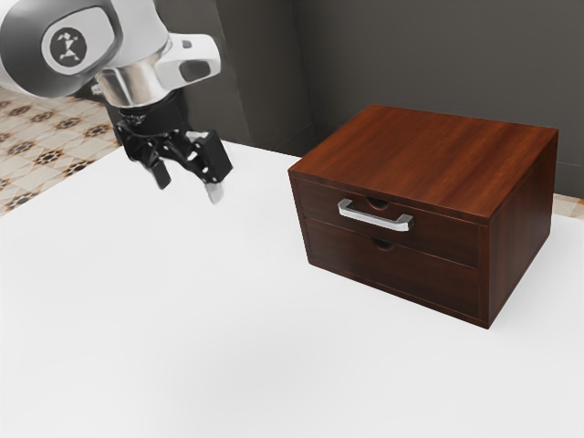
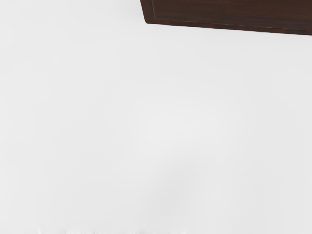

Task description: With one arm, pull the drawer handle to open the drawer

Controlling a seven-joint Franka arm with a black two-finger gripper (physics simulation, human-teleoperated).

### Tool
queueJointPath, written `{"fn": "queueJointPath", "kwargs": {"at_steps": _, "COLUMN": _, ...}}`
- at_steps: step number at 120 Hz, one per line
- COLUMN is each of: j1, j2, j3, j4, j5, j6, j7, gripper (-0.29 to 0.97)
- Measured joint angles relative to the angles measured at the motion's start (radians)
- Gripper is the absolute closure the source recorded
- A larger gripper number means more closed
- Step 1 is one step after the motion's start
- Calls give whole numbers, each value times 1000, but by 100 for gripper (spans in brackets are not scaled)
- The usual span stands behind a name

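A dark wooden two-drawer cabinet [image 1: 429, 205] stands on the white table [image 1: 182, 328] toward the exterior view's right. Its upper drawer [image 1: 388, 219] carries a silver bar handle [image 1: 375, 215] and sits flush with the front; the lower drawer [image 1: 392, 265] below it has no bar handle. My black gripper [image 1: 188, 182] hangs in the air at the exterior view's upper left, well apart from the handle, fingers spread open with nothing between them. In the wrist view the cabinet's lower front edge [image 2: 229, 14] lies ahead of my hand, beyond bare table.
A wide stretch of white table [image 2: 146, 136] separates my hand from the cabinet. Patterned floor tiles [image 1: 46, 137] and a dark wall [image 1: 411, 55] lie beyond the table's far edge.
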Motion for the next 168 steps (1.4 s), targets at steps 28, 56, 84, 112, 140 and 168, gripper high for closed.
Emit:
{"fn": "queueJointPath", "kwargs": {"at_steps": 28, "j1": 15, "j2": -3, "j3": 2, "j4": 40, "j5": 17, "j6": -39, "j7": -93, "gripper": 0}}
{"fn": "queueJointPath", "kwargs": {"at_steps": 56, "j1": -34, "j2": 68, "j3": -115, "j4": 315, "j5": -1, "j6": -73, "j7": -421, "gripper": 0}}
{"fn": "queueJointPath", "kwargs": {"at_steps": 84, "j1": -41, "j2": 178, "j3": -122, "j4": 289, "j5": -35, "j6": 59, "j7": -765, "gripper": 0}}
{"fn": "queueJointPath", "kwargs": {"at_steps": 112, "j1": 21, "j2": 112, "j3": -120, "j4": -34, "j5": -85, "j6": 317, "j7": -995, "gripper": 0}}
{"fn": "queueJointPath", "kwargs": {"at_steps": 140, "j1": -16, "j2": 81, "j3": -121, "j4": -200, "j5": -134, "j6": 570, "j7": -1147, "gripper": 0}}
{"fn": "queueJointPath", "kwargs": {"at_steps": 168, "j1": -36, "j2": 56, "j3": -116, "j4": -285, "j5": -169, "j6": 687, "j7": -1256, "gripper": 0}}
